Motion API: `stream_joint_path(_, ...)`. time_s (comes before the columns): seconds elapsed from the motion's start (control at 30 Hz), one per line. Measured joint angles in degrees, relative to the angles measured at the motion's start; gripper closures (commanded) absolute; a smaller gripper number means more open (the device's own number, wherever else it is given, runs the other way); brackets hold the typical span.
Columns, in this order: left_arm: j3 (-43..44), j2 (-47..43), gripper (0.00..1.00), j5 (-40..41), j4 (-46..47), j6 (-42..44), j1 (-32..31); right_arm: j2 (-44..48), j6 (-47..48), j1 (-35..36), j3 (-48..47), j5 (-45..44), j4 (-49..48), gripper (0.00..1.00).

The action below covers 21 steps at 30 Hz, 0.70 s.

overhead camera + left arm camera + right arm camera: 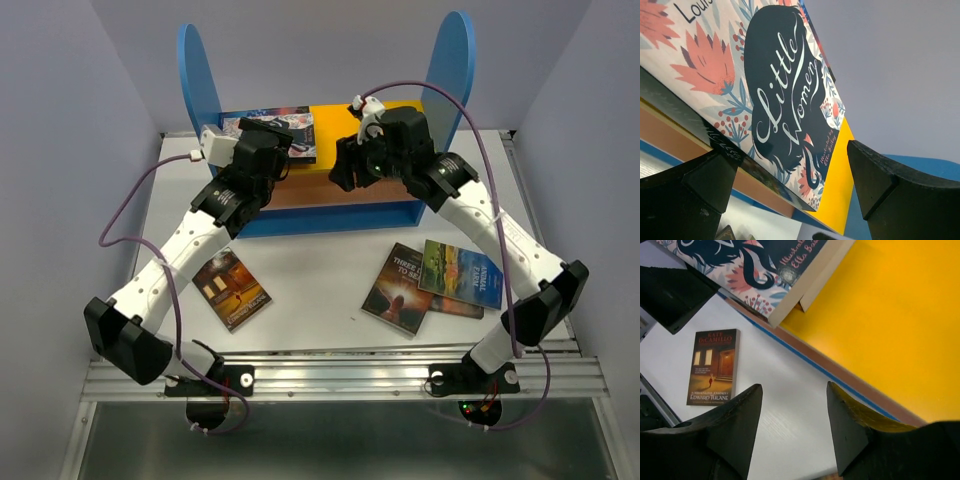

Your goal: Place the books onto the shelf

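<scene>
1. Lying nearest the arm bases, several books wait flat on the table (320,335). A dark brown book (232,290) sits at 8 o'clock from the table's middle. At 4 o'clock an orange-brown book (398,290) lies partly under a green landscape book (460,272).
2. Farther in, at 11 o'clock, the left gripper (285,158) hovers with its jaws spread wide and nothing between them. It faces the front edge of the Little Women book (785,100).
3. At 1 o'clock the right gripper (345,175) tilts down over the shelf's front. Its fingers (735,415) are apart and empty, with only table showing between them, so I judge it free to fetch another book.
4. Farthest, at 12 o'clock, stands the shelf (455,70). Little Women lies flat on a darker book (690,117) at the left end of the orange-yellow top board (335,125). Its corner appears to overhang the front, likely needing a push.
</scene>
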<state>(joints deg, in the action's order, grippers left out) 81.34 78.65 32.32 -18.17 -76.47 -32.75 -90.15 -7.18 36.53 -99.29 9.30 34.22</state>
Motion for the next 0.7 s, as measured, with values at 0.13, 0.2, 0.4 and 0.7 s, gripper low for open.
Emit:
stream_joint_path(0.13, -0.4, -1.2, 0.01, -0.8, 0.7, 1.2, 0.3, -4.8, 1.9, 0.3, -5.5, 0.6, -0.2, 0.43)
stream_joint_path(0.2, -0.4, -1.6, 0.01, -1.4, 1.4, 2.6, 0.5, -7.6, 2.9, 0.3, -8.5, 1.4, -0.2, 0.43)
stream_joint_path(0.4, -1.5, -2.4, 0.01, -3.7, 2.5, 5.2, 1.1, -12.4, 4.6, 0.9, -12.6, 3.9, 0.3, 0.44)
stream_joint_path(0.7, -3.5, -2.7, 0.01, -6.1, 3.1, 6.3, 1.7, -16.5, 4.8, 2.6, -18.0, 4.2, 0.9, 0.55)
